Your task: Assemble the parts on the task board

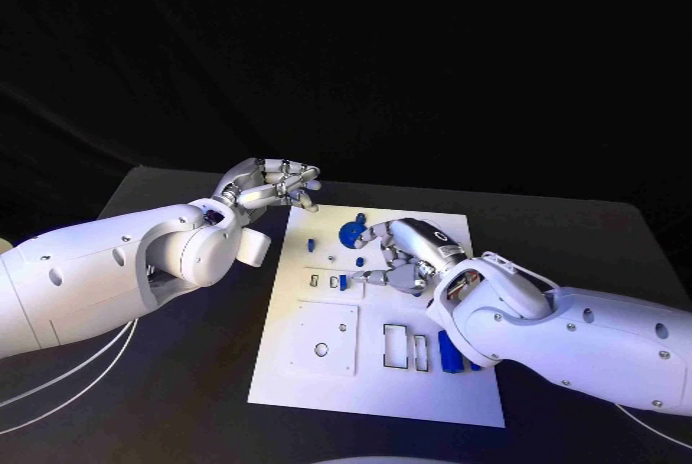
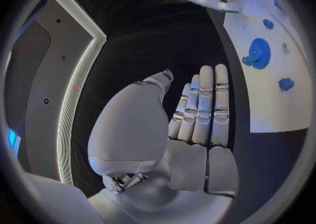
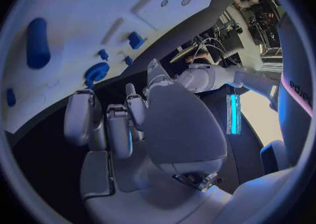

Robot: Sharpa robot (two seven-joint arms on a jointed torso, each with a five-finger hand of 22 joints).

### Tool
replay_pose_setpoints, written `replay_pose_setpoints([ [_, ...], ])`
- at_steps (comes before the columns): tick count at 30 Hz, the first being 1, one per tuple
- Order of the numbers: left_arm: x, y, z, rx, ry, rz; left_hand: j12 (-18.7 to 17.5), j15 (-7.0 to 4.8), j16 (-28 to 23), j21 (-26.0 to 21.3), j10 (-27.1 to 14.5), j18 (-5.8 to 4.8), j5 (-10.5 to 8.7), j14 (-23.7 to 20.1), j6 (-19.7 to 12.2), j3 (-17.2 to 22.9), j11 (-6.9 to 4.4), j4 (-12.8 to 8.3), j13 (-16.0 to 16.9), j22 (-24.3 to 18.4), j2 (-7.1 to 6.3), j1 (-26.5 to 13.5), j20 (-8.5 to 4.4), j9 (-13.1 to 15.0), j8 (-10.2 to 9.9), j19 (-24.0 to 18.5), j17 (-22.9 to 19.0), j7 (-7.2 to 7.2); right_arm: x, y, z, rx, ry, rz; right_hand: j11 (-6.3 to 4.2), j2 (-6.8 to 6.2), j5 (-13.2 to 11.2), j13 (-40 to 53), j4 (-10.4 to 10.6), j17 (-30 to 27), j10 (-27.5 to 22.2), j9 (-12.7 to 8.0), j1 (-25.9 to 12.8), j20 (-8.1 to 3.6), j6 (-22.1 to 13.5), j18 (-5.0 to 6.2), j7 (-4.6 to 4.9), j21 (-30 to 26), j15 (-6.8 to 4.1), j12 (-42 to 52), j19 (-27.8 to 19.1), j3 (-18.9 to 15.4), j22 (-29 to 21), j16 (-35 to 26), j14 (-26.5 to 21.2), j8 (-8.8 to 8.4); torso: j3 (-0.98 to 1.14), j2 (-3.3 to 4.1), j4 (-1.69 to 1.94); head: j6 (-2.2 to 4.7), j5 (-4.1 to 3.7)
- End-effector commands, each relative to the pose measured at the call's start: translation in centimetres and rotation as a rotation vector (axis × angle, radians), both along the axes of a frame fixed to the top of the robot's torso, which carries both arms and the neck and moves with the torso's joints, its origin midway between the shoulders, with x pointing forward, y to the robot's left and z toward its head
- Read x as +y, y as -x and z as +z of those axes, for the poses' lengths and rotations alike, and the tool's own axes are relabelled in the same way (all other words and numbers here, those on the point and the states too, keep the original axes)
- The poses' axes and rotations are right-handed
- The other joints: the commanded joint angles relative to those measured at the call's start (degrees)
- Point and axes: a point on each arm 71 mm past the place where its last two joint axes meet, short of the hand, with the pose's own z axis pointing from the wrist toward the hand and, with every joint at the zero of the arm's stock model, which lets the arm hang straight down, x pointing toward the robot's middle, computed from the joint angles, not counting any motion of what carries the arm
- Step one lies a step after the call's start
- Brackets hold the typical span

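Note:
The white task board (image 1: 378, 384) lies in the middle of the black table. A blue gear (image 1: 353, 231) sits near its far edge, with small blue parts (image 1: 310, 244) beside it. My right hand (image 1: 405, 254) hovers over the board just right of the gear, fingers bent down and apart, with nothing seen in them. My left hand (image 1: 273, 185) floats off the board's far left corner, holding nothing; in the left wrist view its fingers (image 2: 200, 108) lie straight beside the board (image 2: 276, 108) and gear (image 2: 258, 52). The right wrist view shows the gear (image 3: 97, 71) and a blue cylinder (image 3: 37, 42).
Two blue parts (image 1: 450, 352) lie on the board against my right forearm. Rectangular slots (image 1: 395, 344) and a raised square plate (image 1: 325, 336) take up the board's near half. Black table (image 1: 159, 404) lies around the board.

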Motion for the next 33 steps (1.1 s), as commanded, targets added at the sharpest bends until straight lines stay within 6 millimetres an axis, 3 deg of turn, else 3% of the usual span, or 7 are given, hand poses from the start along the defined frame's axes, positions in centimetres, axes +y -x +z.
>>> replay_pose_setpoints([
  [1, -0.7, 0.2, -0.8, 0.057, -0.16, -0.097, 7.7, -1.17, 9.7, 5.0, 0.4, 0.6, -0.25, 2.4, 0.0, -1.7, -1.08, 0.3, 5.2, 2.7, 0.26, -0.9, -1.4, 1.7, 3.0, 2.9, 5.8, -0.8, -1.5, -0.5, 1.1, 0.104, -0.141, -0.021, -0.16, 0.32, 0.8, -0.5, 0.0, 8.7, -0.7, 0.2, 0.3, -0.2, 1.3, 0.27, -0.23, -0.8, 0.1, -0.6, -0.6, 0.6, 1.7, -0.3, 4.4, 0.9, 0.11, -0.63, -0.23, 0.07, 0.05],
  [2, -0.8, 0.3, -0.9, 0.063, -0.176, -0.105, 11.3, -1.49, 14.0, 7.2, -0.4, 0.4, 0.01, 3.8, -0.3, -2.3, -1.55, 0.4, 7.8, 4.0, 0.51, -1.1, -1.63, 2.5, 4.4, 3.9, 9.0, -1.18, -1.8, -0.6, 1.2, 0.115, -0.147, -0.026, -0.19, 0.37, 0.9, -0.5, 0.0, 8.7, -0.7, 0.2, 0.2, -0.22, 1.4, 0.28, -0.27, -0.8, 0.07, -0.6, -0.6, 0.7, 1.6, -0.3, 4.4, 1.03, 0.12, -0.69, -0.24, 0.08, 0.05],
  [3, -0.9, 0.3, -1.2, 0.08, -0.217, -0.128, 24.7, -2.5, 29.5, 13.1, -3.0, 0.64, 0.33, 11.9, -0.9, -4.0, -2.31, 1.2, 17.3, 7.5, 1.97, -4.7, -2.78, 5.4, 9.4, 5.3, 27.5, -2.09, -2.5, -0.8, 1.5, 0.14, -0.162, -0.04, -0.29, 0.54, 1.0, -0.6, 0.0, 8.7, -0.8, 0.3, 0.1, -0.29, 1.7, 0.3, -0.37, -0.9, 0.0, -0.6, -0.6, 0.8, 1.6, -0.3, 4.4, 1.38, 0.14, -0.83, -0.24, 0.04, 0.04],
  [5, -1.4, 0.6, -1.9, 0.126, -0.343, -0.2, 38.4, -3.67, 35.4, 19.4, -7.9, 0.52, 0.59, 15.6, -3.1, -3.3, -3.28, 2.1, 26.5, 11.6, 3.17, -6.0, -3.41, 9.1, 15.7, 4.3, 35.1, -2.74, -4.2, -1.2, 2.3, 0.175, -0.187, -0.069, -0.34, 0.66, 1.2, -0.7, 0.0, 8.6, -0.9, 0.4, 0.0, -0.33, 1.9, 0.31, -0.43, -1.0, -0.05, -0.7, -0.6, 0.8, 1.6, -0.3, 4.4, 1.58, 0.18, -1.16, -0.17, -0.14, 0.22],
  [10, -2.1, 1.2, -3.2, 0.221, -0.585, -0.293, 51.9, -5.17, 40.6, 32.5, -1.9, -1.41, 0.47, 21.0, -2.1, -3.3, -5.37, 2.0, 38.6, 28.9, 4.51, -11.9, -5.09, 13.7, 23.7, 9.6, 44.4, -5.36, -7.1, -1.7, 3.3, 0.205, -0.216, -0.128, -0.39, 0.68, 1.2, -0.8, 0.0, 8.7, -1.0, 0.5, -0.2, -0.37, 2.0, 0.28, -0.49, -0.9, -0.09, -0.8, -0.6, 0.8, 1.7, -0.3, 4.4, 1.78, 0.34, -1.68, 0.0, -0.42, 0.18],
  [21, -4.1, 0.9, -4.1, 0.294, -0.928, -0.36, 56.4, -5.9, 41.6, 36.3, 0.2, -2.02, 0.31, 22.0, -2.7, -6.3, -6.21, 2.1, 43.1, 33.7, 5.09, -18.6, -5.75, 17.9, 28.8, 10.3, 46.6, -6.38, -11.0, -2.8, 3.7, 0.269, -0.263, -0.247, -0.46, 0.61, 0.9, -0.9, 0.1, 8.6, -1.0, 0.6, -1.3, -0.49, 1.8, 0.31, -0.57, -1.2, -0.2, -0.9, -0.6, 0.4, 1.6, -0.4, 4.4, 2.15, 0.93, -2.28, 0.23, -0.89, 0.31],
  [33, -7.1, -0.4, -3.6, 0.222, -1.109, -0.398, 58.2, -6.22, 42.0, 37.9, 1.5, -2.47, 0.39, 22.3, -3.2, -7.2, -6.57, 2.1, 45.3, 36.6, 5.69, -19.5, -6.01, 19.9, 30.8, 11.3, 47.6, -6.79, -12.3, -3.5, 3.8, 0.262, -0.26, -0.293, -0.47, 0.55, 0.8, -1.0, 0.0, 8.6, -1.1, 0.6, -1.5, -0.51, 1.7, 0.32, -0.58, -1.2, -0.21, -0.9, -0.6, 0.3, 1.5, -0.4, 4.4, 2.2, 0.9, -2.17, 0.34, -1.52, 0.56],
])
